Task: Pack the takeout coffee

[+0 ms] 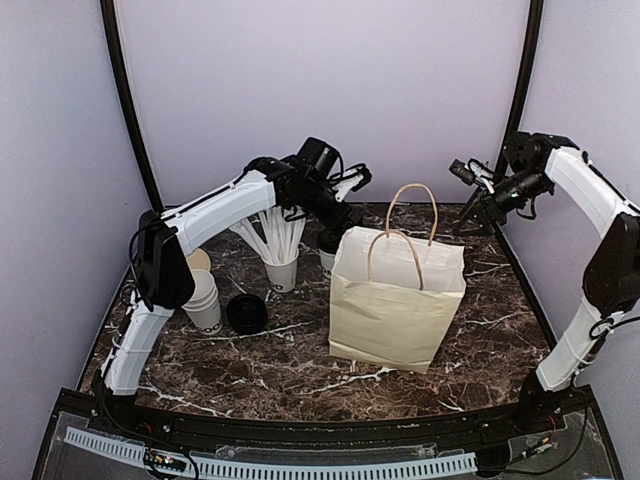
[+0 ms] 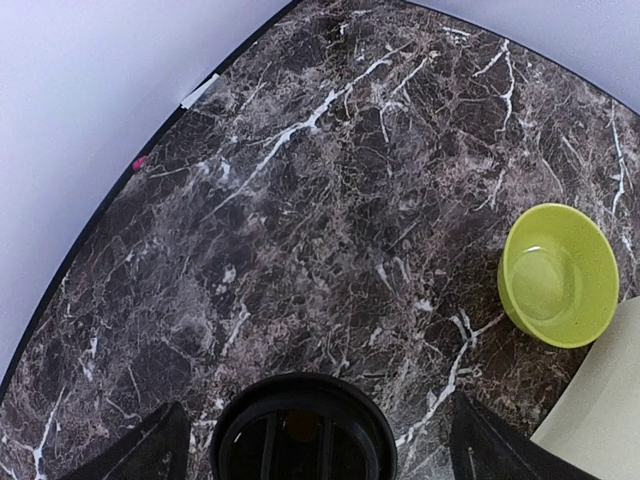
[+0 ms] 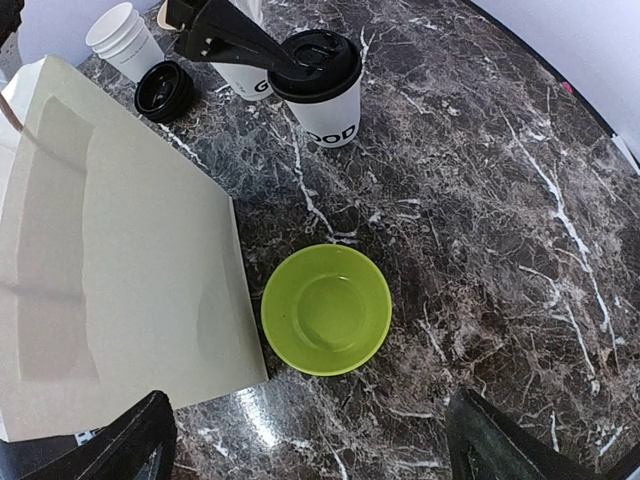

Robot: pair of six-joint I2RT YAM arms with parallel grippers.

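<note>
Top external view: both jaws spread, left pair straddling takeout coffee point(image 1: 327, 258) beside the bag's point(image 1: 395, 300) left edge.

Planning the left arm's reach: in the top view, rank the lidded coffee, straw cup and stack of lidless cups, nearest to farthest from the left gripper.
1. the lidded coffee, right at the left gripper
2. the straw cup, further left
3. the stack of lidless cups, far left

The coffee cup point(image 3: 332, 108), small and white with black lettering and a round black lid point(image 3: 315, 58) fitted on top, stands upright on the marble table point(image 3: 480, 200), behind the paper bag point(image 3: 110, 260), near the green bowl point(image 3: 326, 310).
</note>
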